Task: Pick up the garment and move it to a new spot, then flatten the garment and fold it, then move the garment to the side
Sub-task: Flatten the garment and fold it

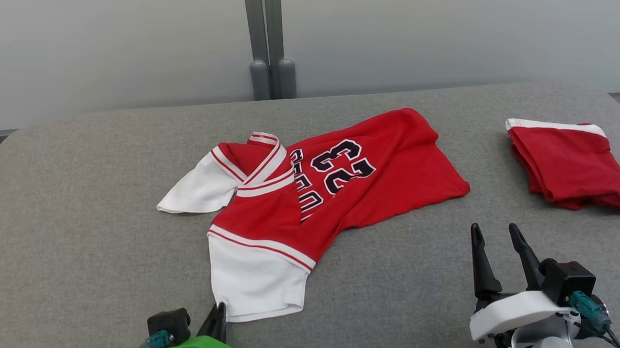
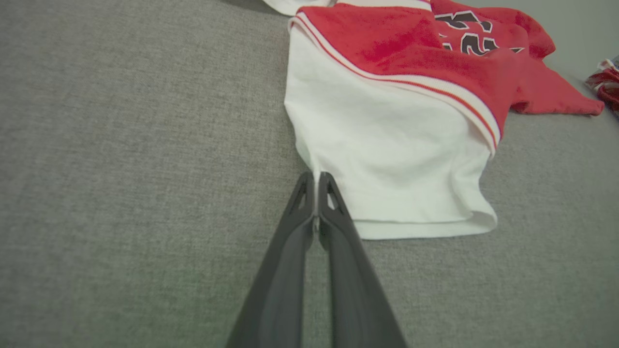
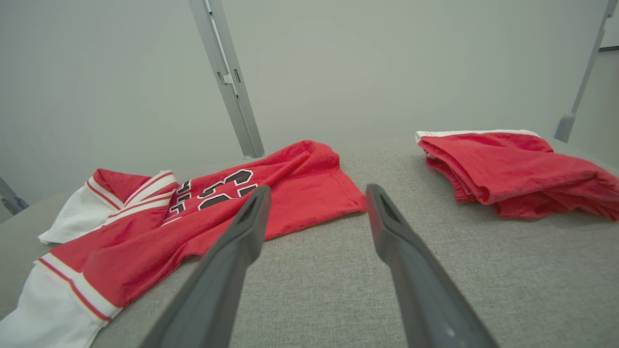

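At the bottom edge of the head view, left of centre, the left gripper (image 1: pixel 219 316) has its two fingers pressed together on the near corner of the jersey's (image 1: pixel 340 196) white sleeve (image 1: pixel 255 281). In the left wrist view the gripper (image 2: pixel 316 181) shows a thin sliver of white cloth pinched between its tips. The rest of that sleeve (image 2: pixel 387 164) lies flat on the grey table (image 2: pixel 121 145), up and right of the tips.

At the lower right of the head view the right gripper (image 1: pixel 496 232) stands with its fingers spread wide and nothing between them. It is over bare table (image 1: pixel 78 211) and apart from the jersey's hem. In its own wrist view the gripper (image 3: pixel 316 191) points at the gap between the two garments.

The jersey (image 3: pixel 309 164) lies rumpled across the middle of the table, collar to the left and hem to the upper right. It is red with a dark "23"; the lettering beside the number is creased and I can't read it. A second white sleeve (image 1: pixel 197 187) sticks out at centre left.

At the upper right lies a folded red garment (image 1: pixel 572 164), well apart from the jersey. Beyond the table, at top centre, a grey post (image 1: pixel 266 36) rises against a pale wall (image 1: pixel 112 40).
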Available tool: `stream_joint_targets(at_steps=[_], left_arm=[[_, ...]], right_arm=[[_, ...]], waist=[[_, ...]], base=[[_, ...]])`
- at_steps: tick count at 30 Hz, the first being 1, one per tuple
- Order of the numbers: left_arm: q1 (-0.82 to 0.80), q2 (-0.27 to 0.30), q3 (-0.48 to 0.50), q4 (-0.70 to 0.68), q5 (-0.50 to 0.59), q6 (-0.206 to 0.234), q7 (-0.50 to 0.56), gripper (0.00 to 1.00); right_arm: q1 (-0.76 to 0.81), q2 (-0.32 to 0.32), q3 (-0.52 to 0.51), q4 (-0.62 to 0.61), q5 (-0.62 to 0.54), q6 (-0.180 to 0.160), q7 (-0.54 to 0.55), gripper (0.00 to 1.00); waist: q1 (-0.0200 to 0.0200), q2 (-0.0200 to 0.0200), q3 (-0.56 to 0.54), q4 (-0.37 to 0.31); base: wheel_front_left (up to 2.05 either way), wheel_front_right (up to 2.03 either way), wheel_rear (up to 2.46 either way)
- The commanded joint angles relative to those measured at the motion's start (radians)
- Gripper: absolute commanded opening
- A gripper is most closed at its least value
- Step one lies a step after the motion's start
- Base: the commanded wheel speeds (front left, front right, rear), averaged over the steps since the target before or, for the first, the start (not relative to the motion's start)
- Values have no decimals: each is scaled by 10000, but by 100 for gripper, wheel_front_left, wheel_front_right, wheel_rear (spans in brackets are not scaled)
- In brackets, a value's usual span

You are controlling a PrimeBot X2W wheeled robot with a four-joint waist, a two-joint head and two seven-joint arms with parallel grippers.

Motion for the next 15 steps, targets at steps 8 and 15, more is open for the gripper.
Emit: stream_joint_targets(at_steps=[8,15], left_arm=[[276,502,872,-1517,54,298,-434,0],[935,888,1294,-2990,225,602,-459,0]], right_arm=[[10,-18,-867,1048,-375,-8,-26,100],[-772,-22,-1512,2744,-837,-9,327,100]], waist=[[0,0,-257,834],[0,0,-264,1482]], base=[[0,0,0],[0,0,0]])
